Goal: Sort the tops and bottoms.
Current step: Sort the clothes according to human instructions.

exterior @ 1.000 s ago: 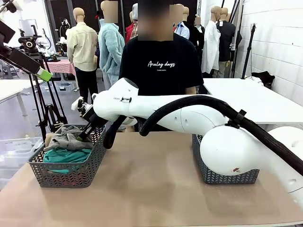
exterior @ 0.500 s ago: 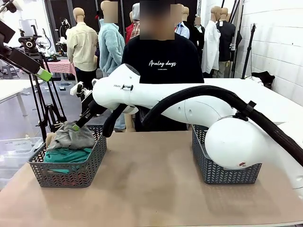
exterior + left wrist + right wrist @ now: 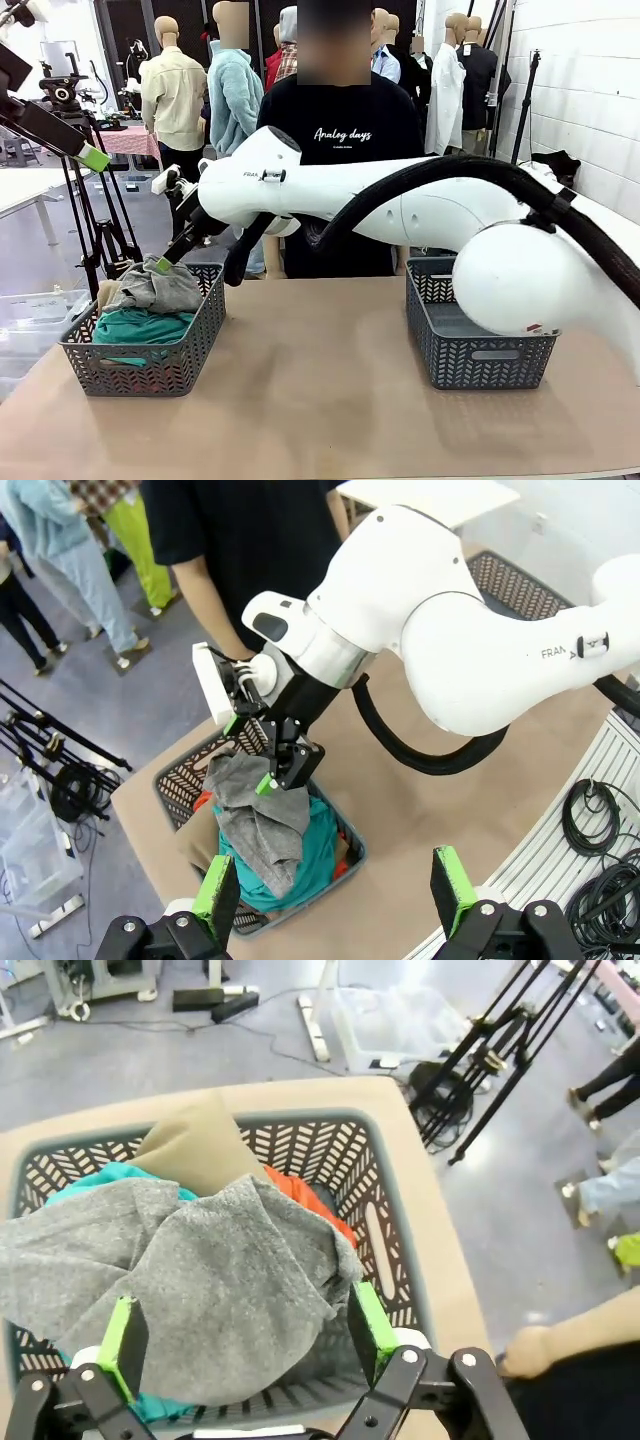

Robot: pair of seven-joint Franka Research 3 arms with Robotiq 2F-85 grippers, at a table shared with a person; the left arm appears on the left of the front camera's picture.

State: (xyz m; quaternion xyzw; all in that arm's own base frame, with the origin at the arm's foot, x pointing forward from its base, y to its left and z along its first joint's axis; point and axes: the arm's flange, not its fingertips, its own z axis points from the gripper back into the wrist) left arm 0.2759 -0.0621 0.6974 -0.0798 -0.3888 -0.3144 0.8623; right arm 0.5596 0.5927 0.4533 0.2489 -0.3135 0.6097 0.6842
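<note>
- Grey garment is lying on top of the pile in the left basket, at lower left of the front view; in the right wrist view it is filling the lower centre, directly under and between the right gripper's green pads.
- Right gripper is hanging over the left basket's far edge with its fingers spread wide; nothing is pinched, and whether the pad tips are brushing the grey cloth I cannot tell.
- Teal-green garment is sitting beneath the grey one, showing at the basket's front in the front view and at the left edge of the right wrist view.
- Orange-red garment is peeking out behind the grey one, upper centre-right of the basket in the right wrist view.
- Tan-beige garment is bunching at the basket's upper-left rim in the right wrist view.
- Left gripper is showing at the bottom edge of its own wrist view, fingers spread wide and holding nothing, well apart from the basket at centre left of that frame.
- Right basket is standing at centre right of the front view, partly hidden by the right arm's white joint.
- Person in a black T-shirt is standing at upper centre, behind the table.
</note>
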